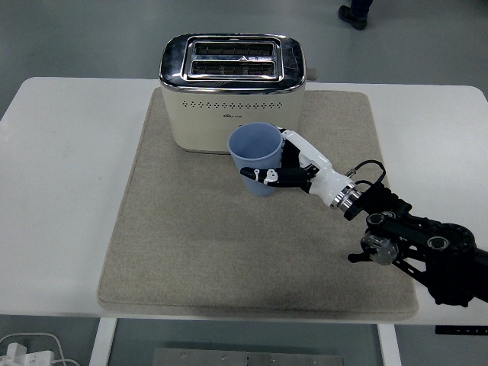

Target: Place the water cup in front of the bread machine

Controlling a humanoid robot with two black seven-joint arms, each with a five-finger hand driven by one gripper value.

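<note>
We see right arm [412, 244] entering from 4 o'clock, reaching over beige mat [191, 252] on white table [61, 191]. Right hand [293, 169] wrapped round light blue water cup [255, 156], fingers curled on its wall. Cup upright, just before cream toaster [232, 91], at its 5 o'clock. Person's shoe [352, 14] at 1 o'clock, far edge.

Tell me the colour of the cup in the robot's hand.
The cup is light blue, seen clearly in the head view.

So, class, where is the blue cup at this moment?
In the head view, the blue cup sits centre-right over the mat, just before the toaster, held by the right hand.
</note>
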